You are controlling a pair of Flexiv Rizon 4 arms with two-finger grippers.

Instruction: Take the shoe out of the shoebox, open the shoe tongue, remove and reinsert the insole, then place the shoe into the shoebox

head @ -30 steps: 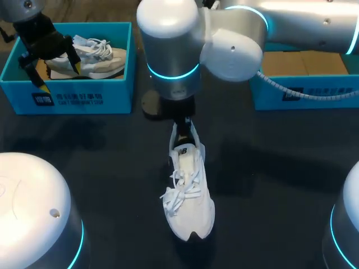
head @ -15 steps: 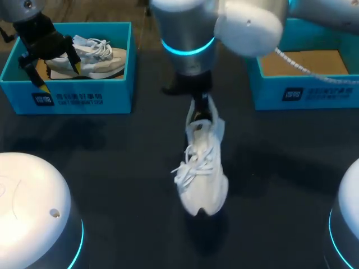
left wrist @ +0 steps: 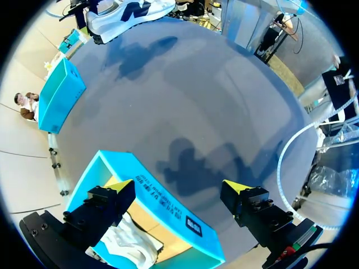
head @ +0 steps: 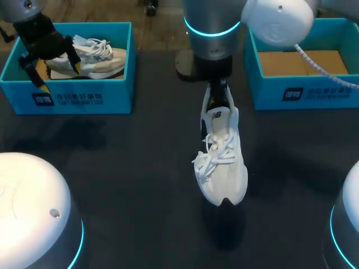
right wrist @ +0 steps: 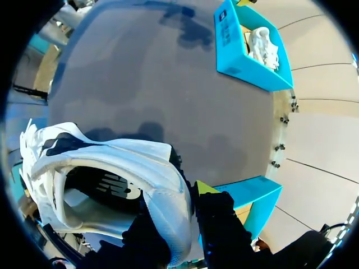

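The right gripper (head: 216, 98) clamped the shoe (head: 223, 162) by its heel wall between 2 fingers, toe hanging free (probably bound for the empty box (head: 291, 92)), while the left gripper (left wrist: 179, 188) gaped wide, holding nothing, over the other box (left wrist: 168, 208).

Worktop (head: 123, 168): dark grey, matte, one unbroken surface across all three views.
Light: diffuse; soft-edged shadows lie on the worktop, with a faint sheen in the wrist views.

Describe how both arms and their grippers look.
Right arm: thick silver cylinder with a glowing cyan ring, a white rounded joint cap, and a white coiled cable alongside. Left gripper and right gripper: blocky black fingers with bright yellow tips.
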